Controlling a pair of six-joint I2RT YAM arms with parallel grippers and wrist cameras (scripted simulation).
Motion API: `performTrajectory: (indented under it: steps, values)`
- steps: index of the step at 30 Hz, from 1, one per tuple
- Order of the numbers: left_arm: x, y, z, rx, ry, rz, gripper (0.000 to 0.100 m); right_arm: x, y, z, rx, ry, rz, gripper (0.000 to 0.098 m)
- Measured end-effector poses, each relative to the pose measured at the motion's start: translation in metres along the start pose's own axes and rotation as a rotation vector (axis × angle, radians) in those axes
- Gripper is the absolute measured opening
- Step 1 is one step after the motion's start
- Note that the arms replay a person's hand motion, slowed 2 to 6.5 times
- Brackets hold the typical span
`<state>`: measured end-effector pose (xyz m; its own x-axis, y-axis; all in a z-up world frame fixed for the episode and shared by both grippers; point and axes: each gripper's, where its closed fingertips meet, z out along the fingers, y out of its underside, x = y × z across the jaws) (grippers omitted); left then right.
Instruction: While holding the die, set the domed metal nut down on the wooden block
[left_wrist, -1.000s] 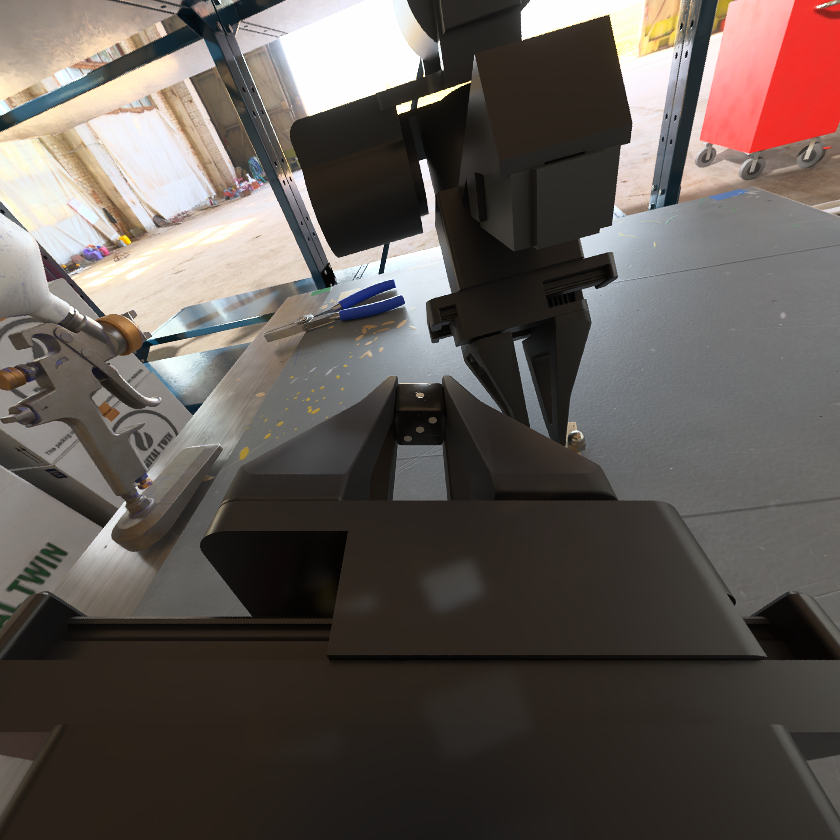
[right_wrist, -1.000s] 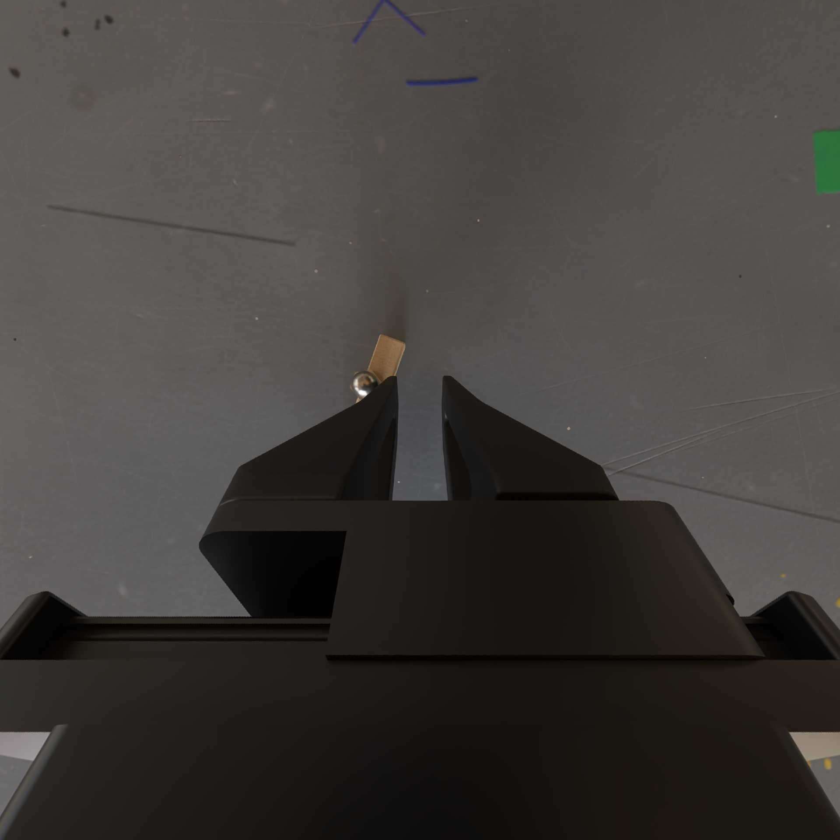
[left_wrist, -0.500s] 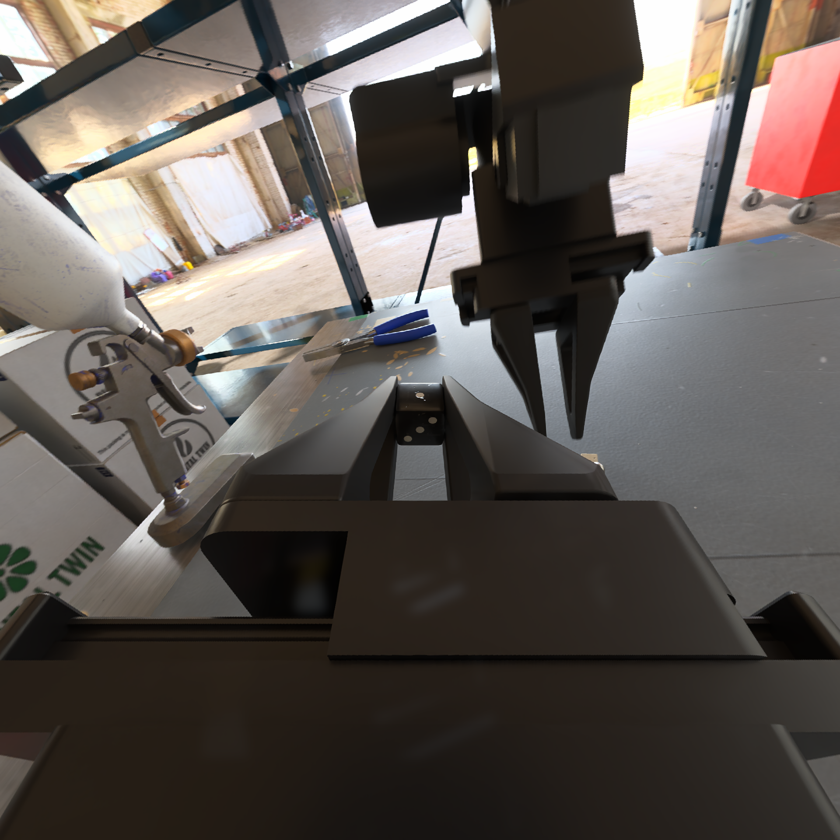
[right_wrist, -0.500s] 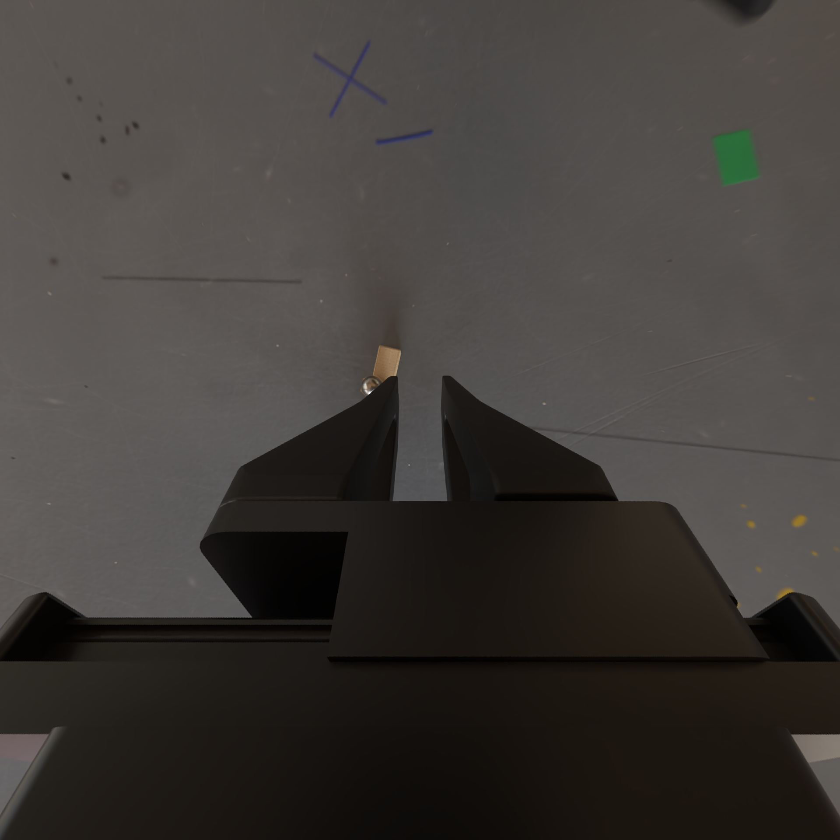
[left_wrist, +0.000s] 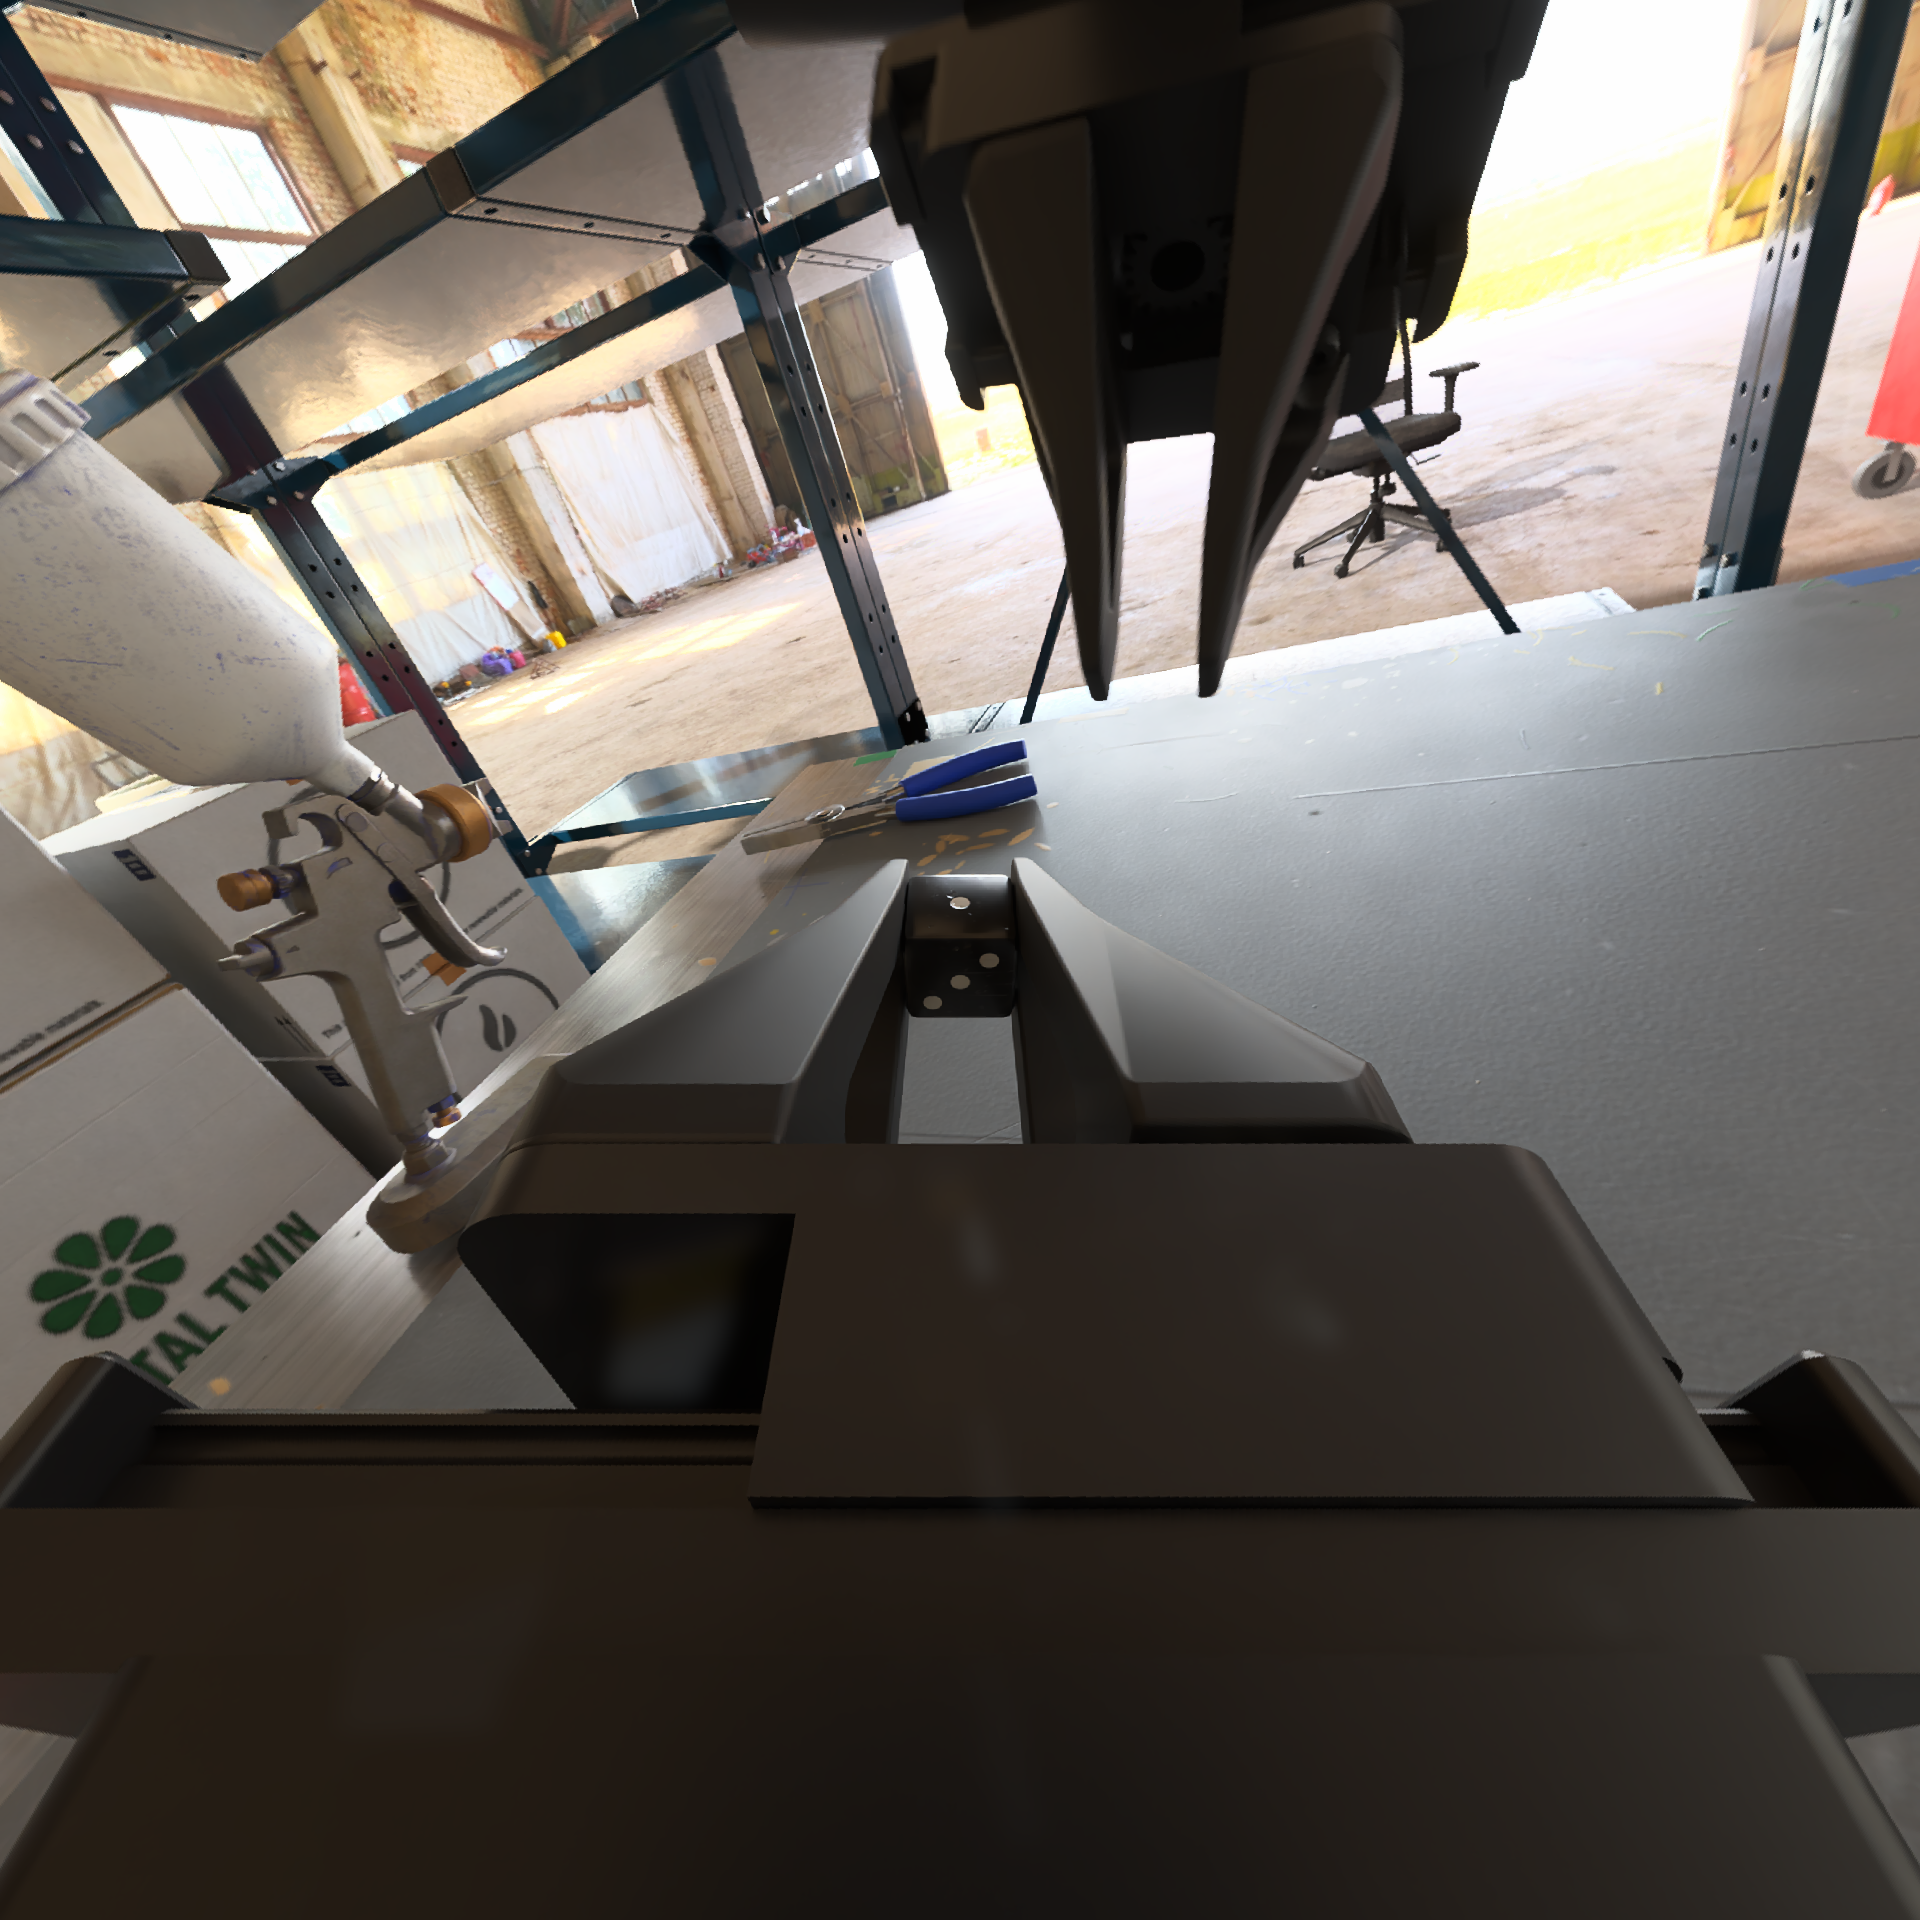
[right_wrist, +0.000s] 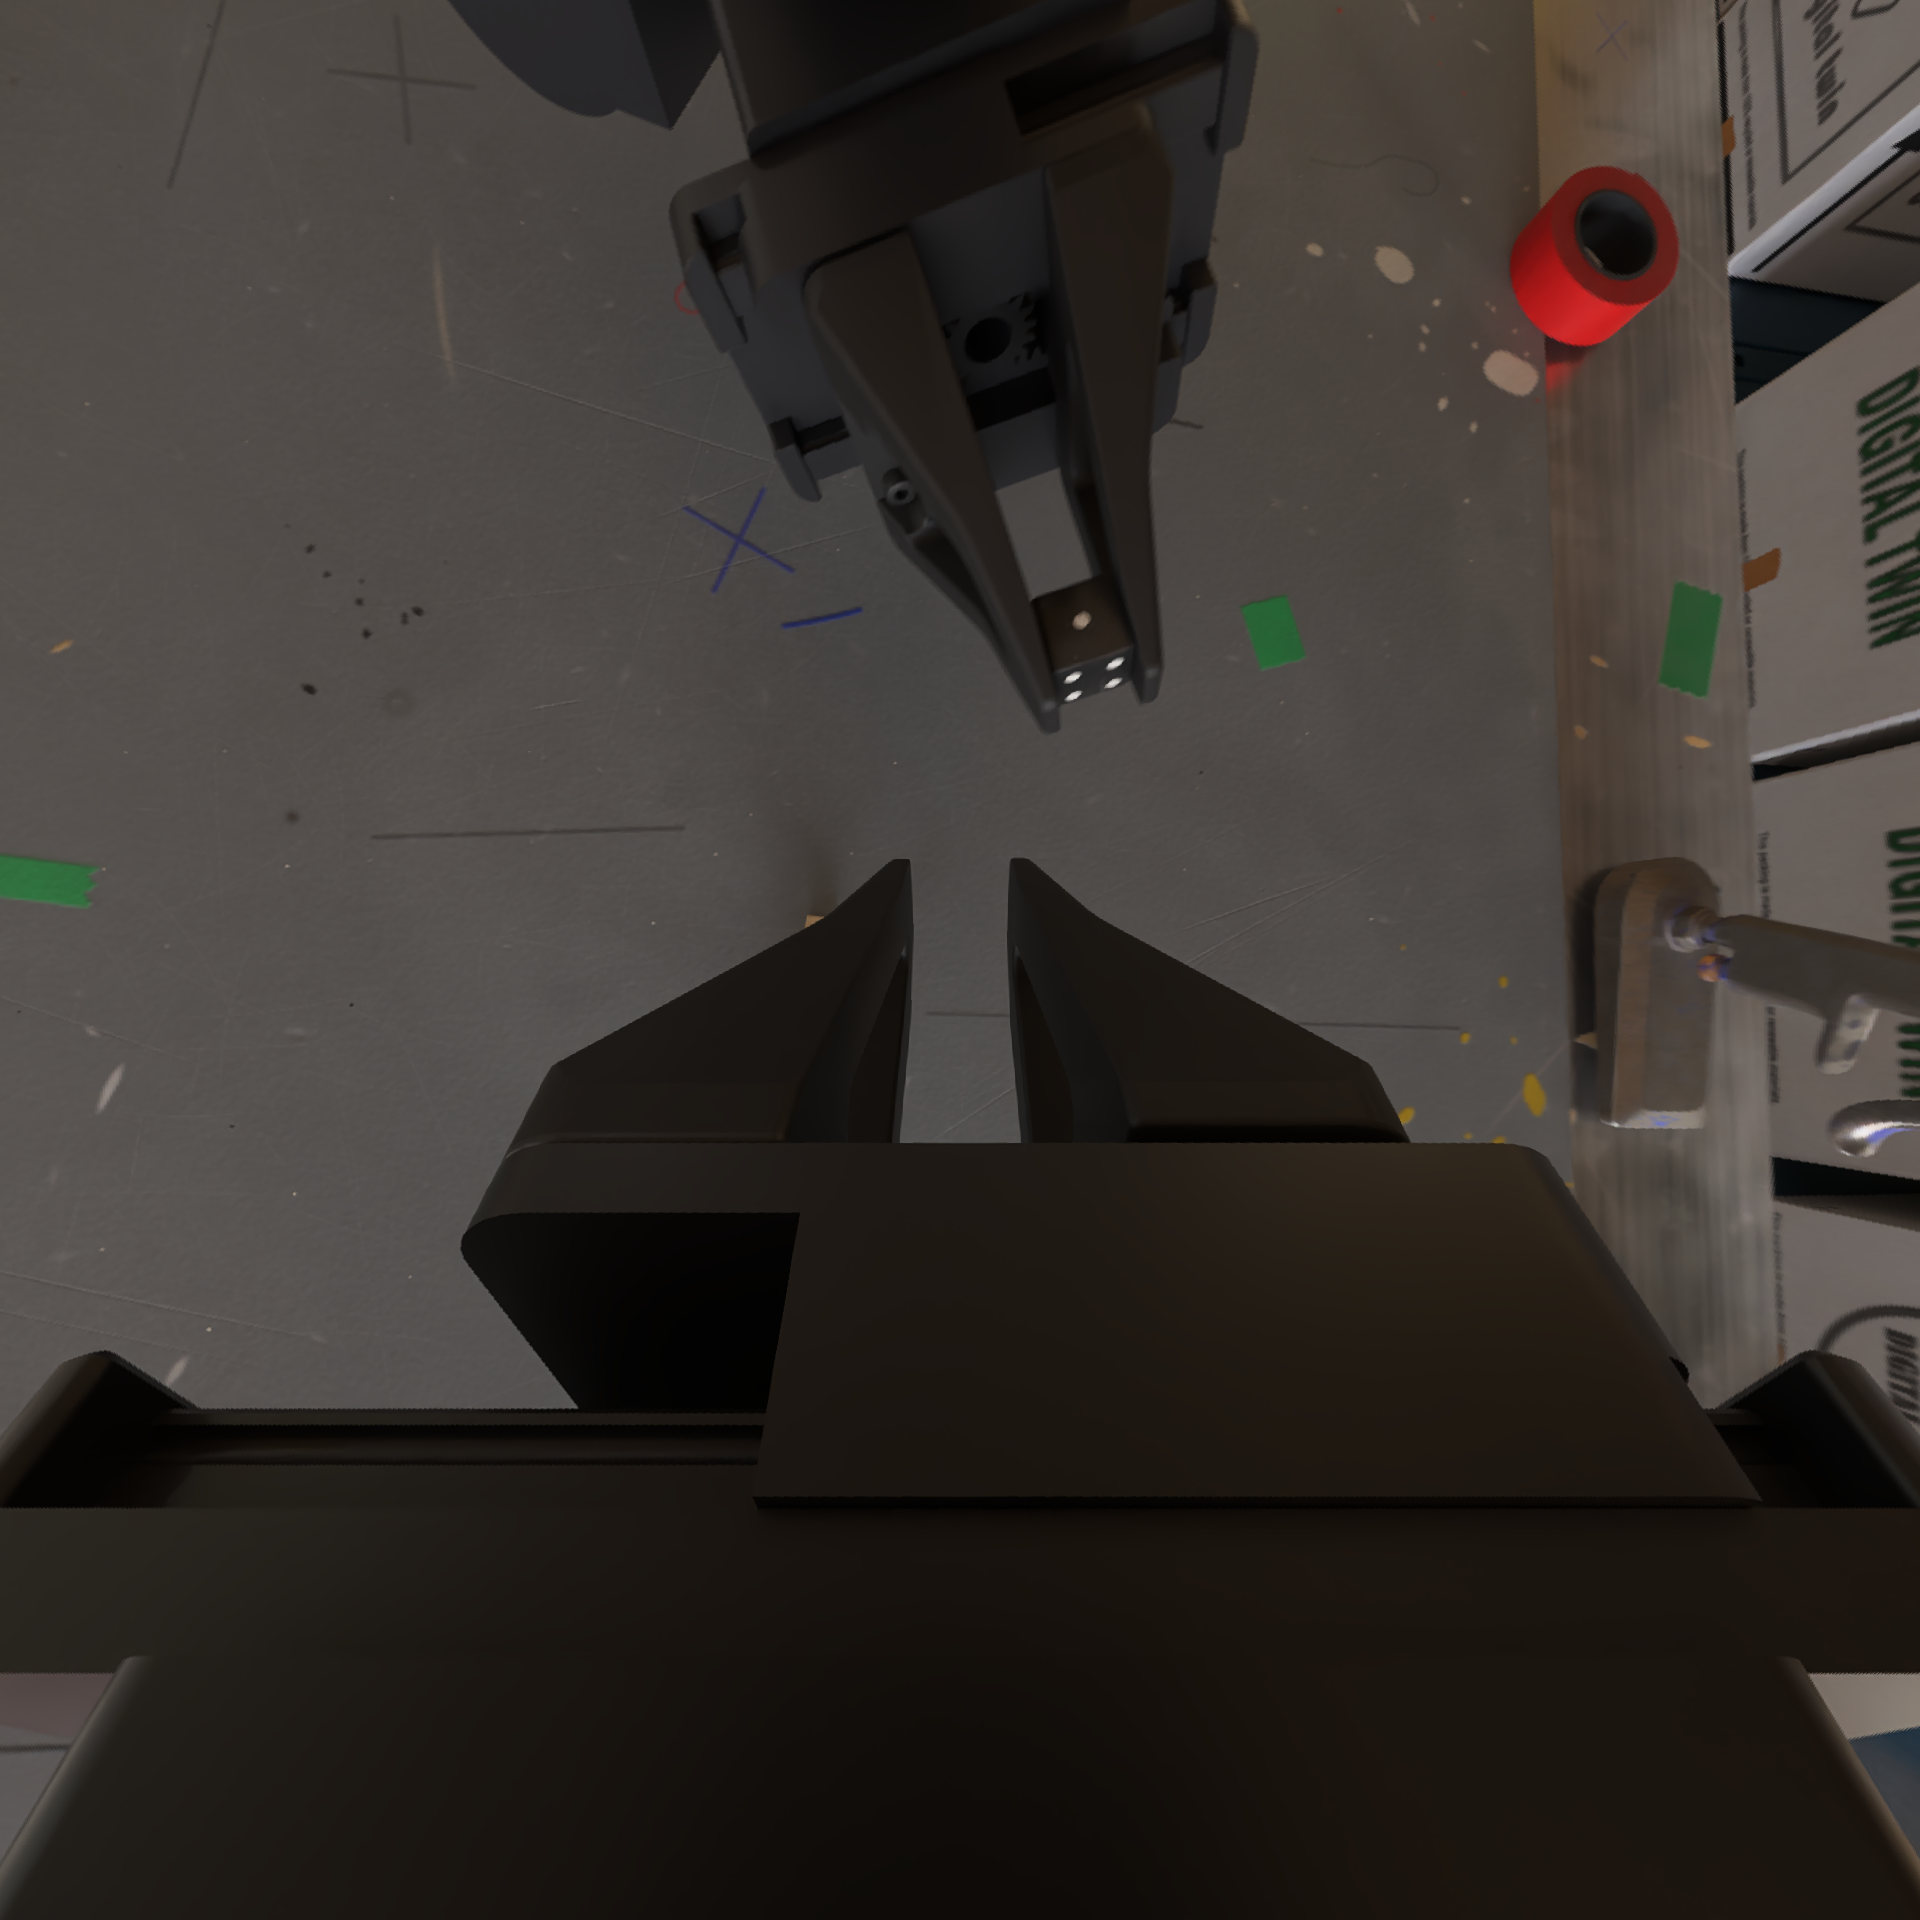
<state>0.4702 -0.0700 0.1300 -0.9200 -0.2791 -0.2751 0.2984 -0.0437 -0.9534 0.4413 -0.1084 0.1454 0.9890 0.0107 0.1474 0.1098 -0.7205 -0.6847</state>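
Observation:
My left gripper (left_wrist: 959, 873) is shut on a black die (left_wrist: 958, 956) with white pips and holds it above the grey table. The right wrist view shows the same gripper (right_wrist: 1096, 707) and die (right_wrist: 1086, 649) from above. My right gripper (right_wrist: 959, 868) is high over the table, its fingers a narrow gap apart with nothing between them. It hangs above the die in the left wrist view (left_wrist: 1153, 686). Only a tan sliver of the wooden block (right_wrist: 814, 921) shows beside the right gripper's left finger. The domed metal nut is hidden.
Blue-handled pliers (left_wrist: 935, 795) lie at the far table edge. A spray gun (left_wrist: 343, 914) stands on the wooden strip by cardboard boxes (right_wrist: 1849, 520). A red tape roll (right_wrist: 1590, 255) sits on that strip. Green tape marks (right_wrist: 1273, 632) dot the table.
My right gripper has risen far above the table, still empty. The nut and most of the block have slipped behind its finger. My left gripper with the die has come into the right wrist view.

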Motion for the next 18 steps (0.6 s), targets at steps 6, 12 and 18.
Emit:
performTrajectory:
  steps: [6,12,18]
  values:
    - [0.007,-0.007,0.001,0.033,0.032,-0.068,0.016,0.010,-0.014,-0.002,-0.104,0.031,-0.029,0.0155]
    - [0.011,-0.008,0.001,0.050,0.062,-0.164,0.016,0.015,-0.017,0.003,-0.191,0.019,-0.035,0.0156]
    - [0.010,-0.010,0.001,0.060,0.068,-0.191,0.016,0.017,-0.019,0.006,-0.236,0.001,-0.022,0.0157]
